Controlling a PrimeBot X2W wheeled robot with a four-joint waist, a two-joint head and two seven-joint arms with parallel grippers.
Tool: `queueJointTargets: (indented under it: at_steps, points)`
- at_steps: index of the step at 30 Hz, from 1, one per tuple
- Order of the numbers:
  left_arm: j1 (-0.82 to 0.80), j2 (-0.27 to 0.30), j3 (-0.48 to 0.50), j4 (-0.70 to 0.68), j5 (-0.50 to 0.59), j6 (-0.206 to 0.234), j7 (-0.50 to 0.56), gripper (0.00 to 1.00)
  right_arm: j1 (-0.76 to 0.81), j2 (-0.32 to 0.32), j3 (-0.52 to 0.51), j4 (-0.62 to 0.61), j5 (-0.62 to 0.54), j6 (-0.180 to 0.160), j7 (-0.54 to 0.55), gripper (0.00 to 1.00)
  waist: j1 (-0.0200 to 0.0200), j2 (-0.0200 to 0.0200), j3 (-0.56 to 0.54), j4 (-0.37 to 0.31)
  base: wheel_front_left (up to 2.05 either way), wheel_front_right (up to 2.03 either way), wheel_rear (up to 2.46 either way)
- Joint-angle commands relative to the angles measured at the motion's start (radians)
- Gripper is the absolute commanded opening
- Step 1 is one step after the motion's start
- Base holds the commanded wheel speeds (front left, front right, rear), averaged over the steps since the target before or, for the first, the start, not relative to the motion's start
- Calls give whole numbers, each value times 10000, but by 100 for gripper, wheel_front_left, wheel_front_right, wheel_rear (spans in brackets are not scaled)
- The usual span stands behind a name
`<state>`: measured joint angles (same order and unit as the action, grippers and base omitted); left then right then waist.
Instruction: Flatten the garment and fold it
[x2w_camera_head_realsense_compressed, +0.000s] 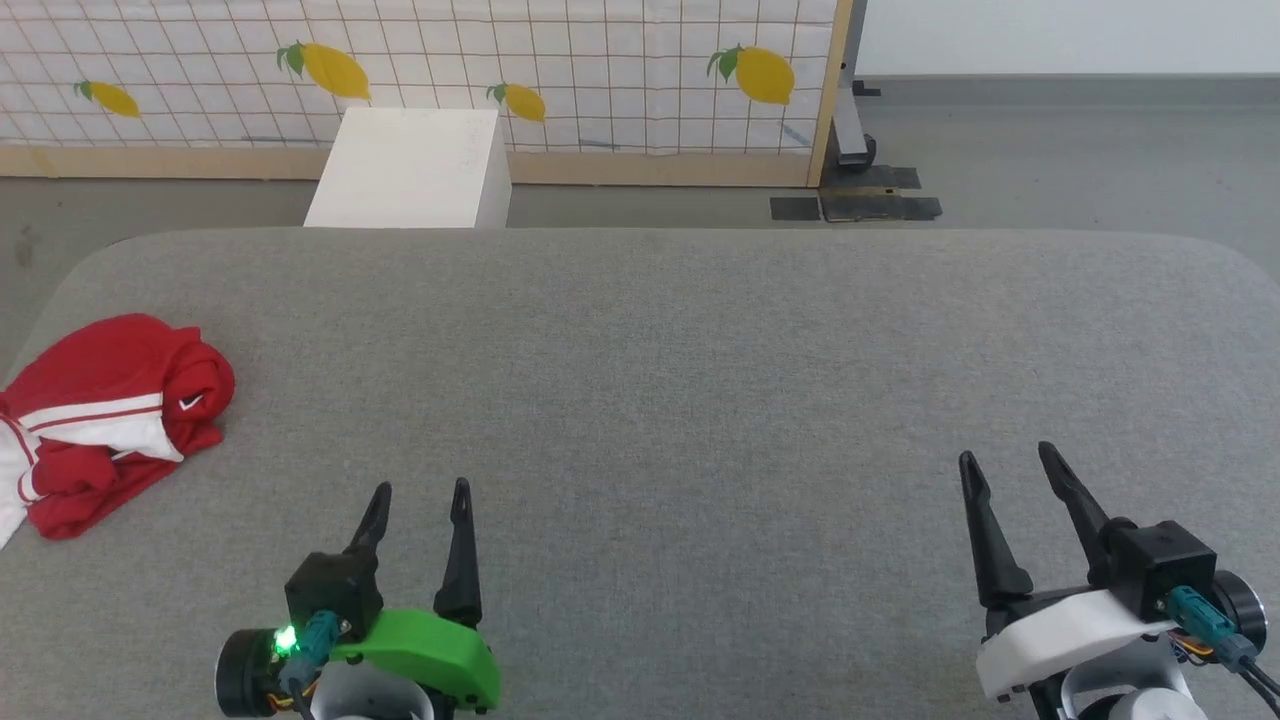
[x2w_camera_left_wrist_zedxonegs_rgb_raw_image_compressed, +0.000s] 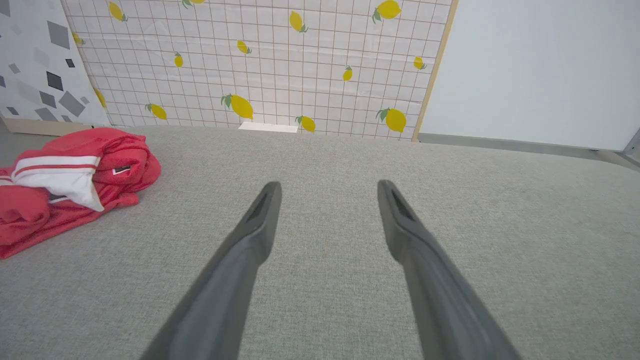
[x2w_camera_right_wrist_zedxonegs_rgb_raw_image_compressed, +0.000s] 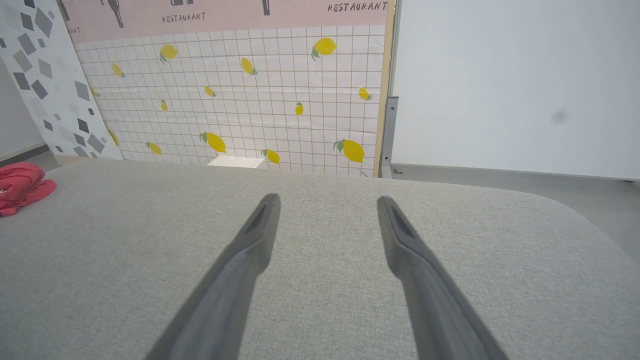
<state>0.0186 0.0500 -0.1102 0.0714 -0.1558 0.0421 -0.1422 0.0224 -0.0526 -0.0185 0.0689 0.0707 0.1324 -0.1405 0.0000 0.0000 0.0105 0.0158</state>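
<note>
– Between the left jaws, and between the right ones, what shows?

– Only the grey cloth of the counter (x2w_camera_head_realsense_compressed: 650, 400). The left jaws stand wide apart with nothing in them. The right jaws are spread just the same, holding nothing. Both pairs sit by the near edge, tips pointing toward the far one.

– How much room is there to move?

– A wide stretch of grey cloth runs from the left jaws across to the right jaws and ahead of both to the far edge. That edge is straight, and it rounds off at both corners.

– Where is the garment?

– The garment (x2w_camera_head_realsense_compressed: 110, 400) lies to the left of the left jaws and a little ahead of them, well apart from them and farthest from the right jaws. It is a crumpled red heap with a white sleeve and red-and-white stripes, lying by the counter's left edge. The head view cuts it off, so I cannot tell whether it overhangs.

– What's the count?

– There are two pairs of jaws and one garment. One white box (x2w_camera_head_realsense_compressed: 410, 165) stands on the floor beyond the far edge, ahead of the left jaws. Behind it is one gridded panel (x2w_camera_head_realsense_compressed: 600, 40), and the head view shows four lemons on it. Dark tape patches (x2w_camera_head_realsense_compressed: 855, 205) lie on the floor beside the panel's right end.

– Any writing?

– There is a small white swoosh-shaped logo (x2w_camera_head_realsense_compressed: 190, 403) on the red cloth. The left wrist view shows a dark label (x2w_camera_left_wrist_zedxonegs_rgb_raw_image_compressed: 121, 170) there, too small to read. Farthest off, in the right wrist view, "RESTAURANT" (x2w_camera_right_wrist_zedxonegs_rgb_raw_image_compressed: 183, 17) appears twice on a pink strip above the lemons.
</note>
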Motion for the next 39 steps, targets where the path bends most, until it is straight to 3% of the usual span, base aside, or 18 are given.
queueJointTargets:
  at_steps: [1,25,39]
  points:
    - [-155,2,-61,84,-83,54,-101,100,58,14,-15,70,71,-10,-113,100,0,0,6,5,0,0,0]
    - [-344,2,-590,883,-587,173,-593,100,97,19,-49,446,276,-13,-607,100,0,0,73,168,0,0,0]
    - [-344,2,-738,1119,-704,309,-879,100,316,21,167,580,406,-15,-895,100,0,0,-90,1473,0,0,0]
